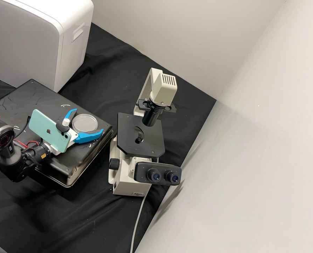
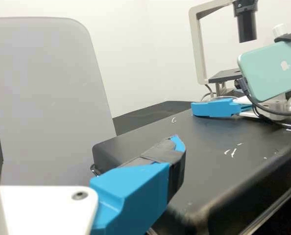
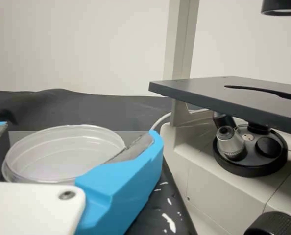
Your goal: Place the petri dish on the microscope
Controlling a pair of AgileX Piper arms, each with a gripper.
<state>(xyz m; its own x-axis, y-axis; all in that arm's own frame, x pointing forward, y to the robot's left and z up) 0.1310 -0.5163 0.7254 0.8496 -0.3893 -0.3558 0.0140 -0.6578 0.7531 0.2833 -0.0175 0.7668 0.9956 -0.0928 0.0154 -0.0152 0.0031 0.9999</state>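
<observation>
Right tool [image 1: 88,121] sits low on the black case [image 1: 33,102], left of the microscope [image 1: 128,175], its blue fingers apart and straddling the petri dish [image 3: 62,152]. The squeeze wants to be light and low on the dish wall, then up, rightward and level onto the stage [image 1: 139,135], centred over its hole. Is one finger touching the rim? Probably, but it's hard to call. Left tool [image 2: 84,139] hangs spread and empty by the case's edge, one finger cut off by the frame.
</observation>
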